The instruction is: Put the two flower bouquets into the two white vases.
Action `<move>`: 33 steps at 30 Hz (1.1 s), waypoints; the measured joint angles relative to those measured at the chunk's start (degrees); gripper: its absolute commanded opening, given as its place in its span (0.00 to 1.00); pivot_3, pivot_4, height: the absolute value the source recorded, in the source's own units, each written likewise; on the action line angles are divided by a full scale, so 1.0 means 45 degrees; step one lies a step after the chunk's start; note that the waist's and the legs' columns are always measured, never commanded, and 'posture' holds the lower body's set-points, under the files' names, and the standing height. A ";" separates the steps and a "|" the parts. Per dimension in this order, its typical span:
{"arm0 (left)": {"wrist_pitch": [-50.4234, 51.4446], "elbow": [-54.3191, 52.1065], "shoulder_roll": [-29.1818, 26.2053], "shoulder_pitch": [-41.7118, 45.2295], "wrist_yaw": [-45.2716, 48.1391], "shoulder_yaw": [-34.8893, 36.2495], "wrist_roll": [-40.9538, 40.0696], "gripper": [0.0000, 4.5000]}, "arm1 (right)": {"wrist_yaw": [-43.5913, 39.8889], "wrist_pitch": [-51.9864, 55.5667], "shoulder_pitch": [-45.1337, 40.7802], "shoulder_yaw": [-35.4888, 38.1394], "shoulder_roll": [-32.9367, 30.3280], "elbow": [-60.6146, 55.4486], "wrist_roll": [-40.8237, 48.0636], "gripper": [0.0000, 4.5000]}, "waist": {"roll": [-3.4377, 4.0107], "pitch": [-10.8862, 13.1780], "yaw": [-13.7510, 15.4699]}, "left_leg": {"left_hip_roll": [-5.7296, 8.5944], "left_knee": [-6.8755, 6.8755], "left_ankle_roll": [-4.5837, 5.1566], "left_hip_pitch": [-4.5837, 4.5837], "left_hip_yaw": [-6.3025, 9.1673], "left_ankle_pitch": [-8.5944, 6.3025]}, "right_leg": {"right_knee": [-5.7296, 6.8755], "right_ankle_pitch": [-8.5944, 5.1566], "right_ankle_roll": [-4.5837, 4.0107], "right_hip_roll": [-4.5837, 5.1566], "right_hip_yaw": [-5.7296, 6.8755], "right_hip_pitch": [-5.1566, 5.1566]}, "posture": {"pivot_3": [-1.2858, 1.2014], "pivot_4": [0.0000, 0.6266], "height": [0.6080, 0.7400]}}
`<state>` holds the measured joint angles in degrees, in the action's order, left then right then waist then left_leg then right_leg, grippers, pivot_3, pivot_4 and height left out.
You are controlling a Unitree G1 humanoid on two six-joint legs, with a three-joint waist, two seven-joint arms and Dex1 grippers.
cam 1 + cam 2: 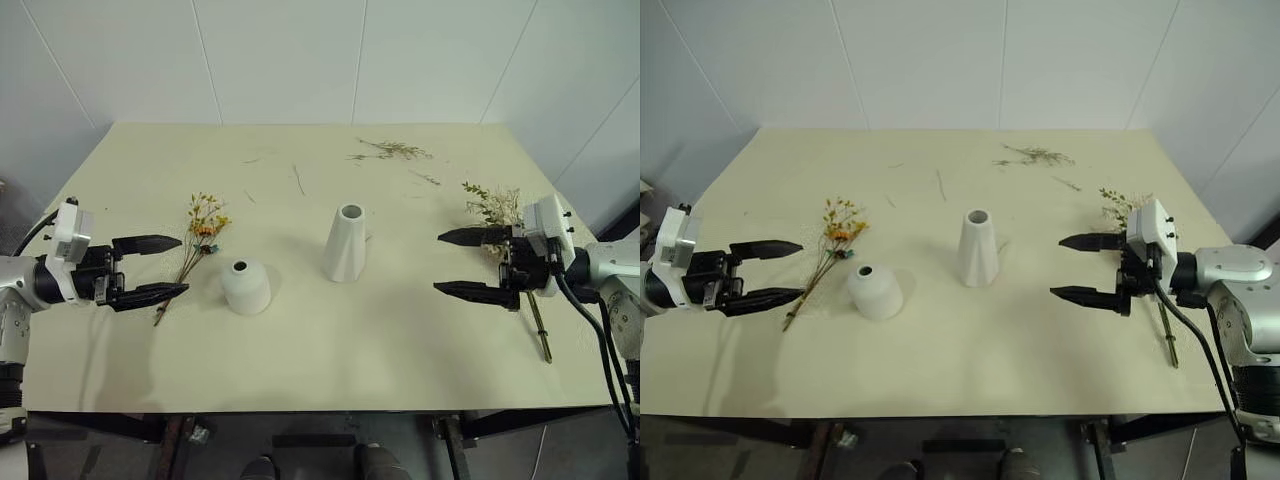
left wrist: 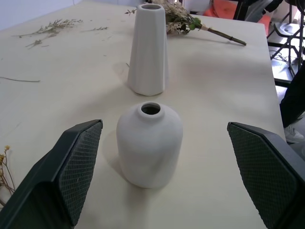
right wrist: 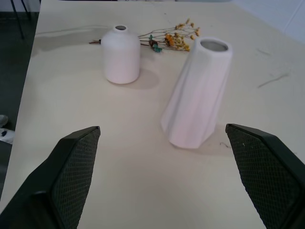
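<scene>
Yellow-orange bouquet (image 1: 200, 240): thin brown stems, small dry blossoms at top, lies flat on the pale cream table (image 1: 330, 340), left side, just beside the squat vase (image 1: 246, 286), stems running toward the near-left. Cream-green bouquet (image 1: 497, 210): bushier pale sprigs w/ thicker woody stem, flat near the table's right edge, partly behind the right gripper (image 1: 457, 263); stem end pokes out toward the near edge.

Squat vase: matte white dome, small round hole on top, upright, left of centre. Tall vase (image 1: 345, 243): matte white tapered cone w/ faint facets, open mouth, upright, mid-table; near the squat one, not touching. Both empty.

Left gripper (image 1: 160, 267): over the left edge, black fingers w/ cross-hatched pads, jaws spread wide, holding nothing, pointing toward the squat vase. Right gripper: same build, jaws wide apart, empty, facing the tall vase.

Loose thin dried twigs (image 1: 392, 151) scattered far side, well apart from vases.
</scene>
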<state>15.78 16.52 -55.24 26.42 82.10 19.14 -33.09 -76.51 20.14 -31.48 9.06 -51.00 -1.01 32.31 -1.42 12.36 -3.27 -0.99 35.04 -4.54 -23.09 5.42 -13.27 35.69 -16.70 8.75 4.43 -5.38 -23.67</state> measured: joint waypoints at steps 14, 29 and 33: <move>0.1919 0.0711 -0.1438 0.0504 -0.2131 -0.0821 0.1703 1.00 | -0.0480 0.0121 -0.0885 -0.0472 0.0127 0.0231 0.0190 0.99 | -0.0001 0.0001 -0.0008 | 0.0002 0.0011 0.0012 0.0003 0.0001 0.0003 | 0.0014 0.0002 0.0002 -0.0001 -0.0002 0.0000 | 0.52 0.24 1.00; 0.6952 0.3647 0.0126 0.6400 -0.4956 -0.6402 0.6056 1.00 | 0.0128 0.0829 -0.2093 -0.0106 0.1235 -0.0525 0.1296 0.99 | -0.0005 -0.0001 0.0216 | 0.0013 0.0021 0.0012 -0.0019 0.0045 0.0005 | 0.0037 -0.0006 0.0018 -0.0021 0.0001 0.0004 | 0.52 0.24 1.00; 0.7214 0.4457 0.0782 0.6981 -0.5029 -0.7296 0.6853 1.00 | 0.0215 0.0909 -0.1627 0.0159 0.1203 -0.0850 0.1555 0.99 | -0.0006 0.0000 0.0115 | 0.0010 0.0006 0.0013 -0.0020 0.0044 0.0005 | 0.0037 -0.0013 0.0017 -0.0023 0.0003 -0.0006 | 0.52 0.24 1.00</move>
<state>48.24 36.57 -51.72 57.83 59.47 -13.70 -2.25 -75.54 24.23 -38.80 9.78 -45.59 -4.84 39.31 -1.45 12.36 -2.75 -0.95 35.06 -4.49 -23.18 5.62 -13.25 35.86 -16.76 8.83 4.33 -5.36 -23.69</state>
